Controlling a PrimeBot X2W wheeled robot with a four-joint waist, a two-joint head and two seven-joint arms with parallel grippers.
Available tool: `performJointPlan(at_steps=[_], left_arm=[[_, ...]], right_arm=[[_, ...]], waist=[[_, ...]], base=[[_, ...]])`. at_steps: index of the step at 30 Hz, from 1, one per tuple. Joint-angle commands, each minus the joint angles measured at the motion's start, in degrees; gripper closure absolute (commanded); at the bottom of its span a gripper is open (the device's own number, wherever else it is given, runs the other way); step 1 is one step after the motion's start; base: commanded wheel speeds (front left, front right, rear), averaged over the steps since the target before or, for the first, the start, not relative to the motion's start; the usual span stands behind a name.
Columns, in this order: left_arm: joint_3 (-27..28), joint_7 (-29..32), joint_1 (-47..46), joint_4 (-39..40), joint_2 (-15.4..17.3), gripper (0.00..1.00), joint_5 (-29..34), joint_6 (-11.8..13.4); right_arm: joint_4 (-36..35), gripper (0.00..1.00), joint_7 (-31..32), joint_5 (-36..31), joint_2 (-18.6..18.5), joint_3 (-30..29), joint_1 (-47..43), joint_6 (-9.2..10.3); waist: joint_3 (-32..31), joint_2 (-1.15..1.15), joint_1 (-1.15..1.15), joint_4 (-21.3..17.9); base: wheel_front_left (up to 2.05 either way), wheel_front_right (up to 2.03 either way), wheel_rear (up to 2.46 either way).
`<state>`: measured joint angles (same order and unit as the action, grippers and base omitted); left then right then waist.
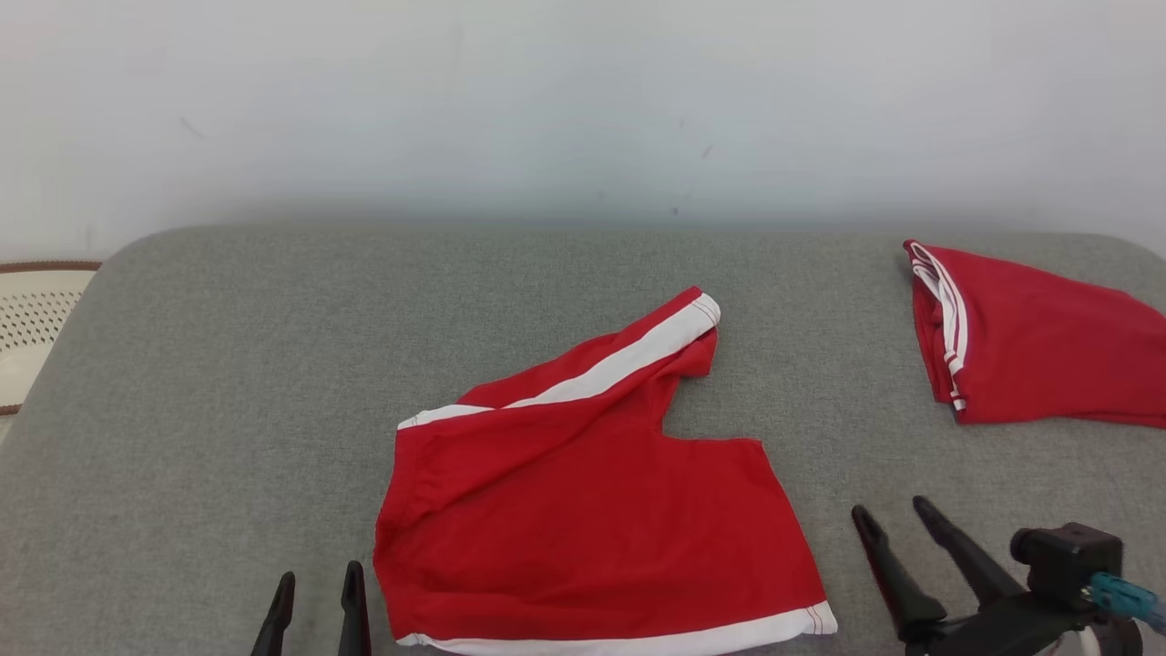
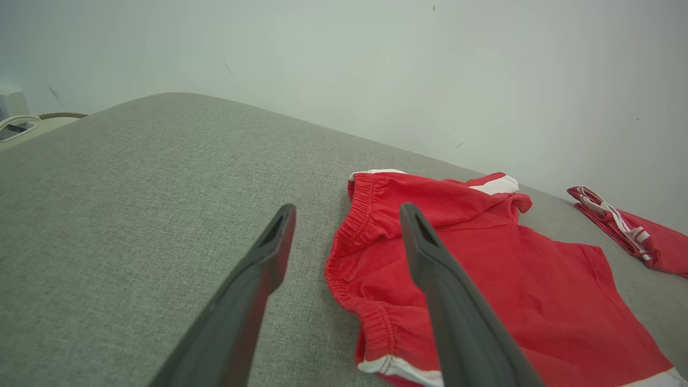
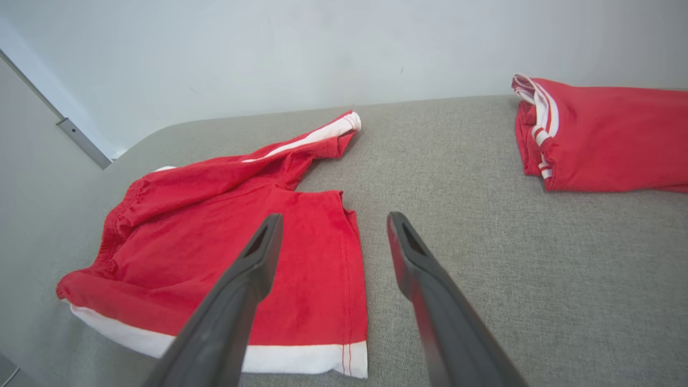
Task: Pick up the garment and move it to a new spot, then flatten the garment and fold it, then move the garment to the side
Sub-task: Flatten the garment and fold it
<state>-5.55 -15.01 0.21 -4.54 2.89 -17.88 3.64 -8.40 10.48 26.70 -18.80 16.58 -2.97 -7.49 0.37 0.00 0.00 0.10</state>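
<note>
The garment (image 1: 583, 510), red shorts with white stripes, lies spread on the grey cushioned surface (image 1: 228, 364), one leg folded up and back to the right. My left gripper (image 1: 321, 572) stands open just left of the garment's elastic waistband (image 2: 349, 236), with nothing between its fingers. My right gripper (image 1: 889, 506) is open too and hovers just right of the garment's near leg hem (image 3: 344, 301), holding nothing. In the wrist views the garment (image 2: 484, 269) (image 3: 226, 252) lies partly behind the left gripper (image 2: 348, 209) and the right gripper (image 3: 335, 216).
A second red garment (image 1: 1048, 346) (image 3: 607, 140) with white stripes lies folded at the back right of the surface. A pale woven object (image 1: 36, 319) sits beyond the left edge. A light wall rises behind the surface.
</note>
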Motion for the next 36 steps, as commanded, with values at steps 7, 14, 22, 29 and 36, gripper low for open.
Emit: performJointPlan(at_steps=[7, 14, 22, 29, 36], left_arm=[[1.2, -0.2, 1.8, 1.2, 0.0, 0.00, 1.9, 0.1], [2.1, -0.2, 2.3, 1.8, 0.0, 0.00, 3.6, -0.4], [2.2, -0.2, 2.2, 1.9, 0.2, 0.00, 6.3, -0.5], [3.0, -0.2, 1.2, 1.7, 0.2, 0.00, 7.8, -0.2], [3.7, -0.2, 1.1, 1.3, 0.2, 0.00, 8.7, -0.1]], right_arm=[[1.1, 0.00, -8.2, -6.5, 3.4, -6.3, 1.1, 0.00], [3.8, 0.00, -13.6, -13.3, 7.6, -11.9, -0.2, 0.00], [7.0, 0.00, -17.0, -16.3, 12.2, -13.3, -1.1, 0.00], [10.2, 0.00, -19.7, -17.0, 13.7, -11.6, 0.3, 0.00], [13.3, 0.00, -21.3, -17.0, 14.2, -8.9, 2.4, 0.00]], waist=[[-0.8, 0.00, 0.00, -0.5], [-1.2, 0.00, 0.00, -1.5], [-1.2, 0.00, 0.00, -3.4], [-1.2, 0.00, 0.00, -4.7], [-1.2, 0.00, 0.00, -5.4]], base=[[0.00, 0.00, 0.00], [0.00, 0.00, 0.00], [0.00, 0.00, 0.00], [0.00, 0.00, 0.00], [0.00, 0.00, 0.00]])
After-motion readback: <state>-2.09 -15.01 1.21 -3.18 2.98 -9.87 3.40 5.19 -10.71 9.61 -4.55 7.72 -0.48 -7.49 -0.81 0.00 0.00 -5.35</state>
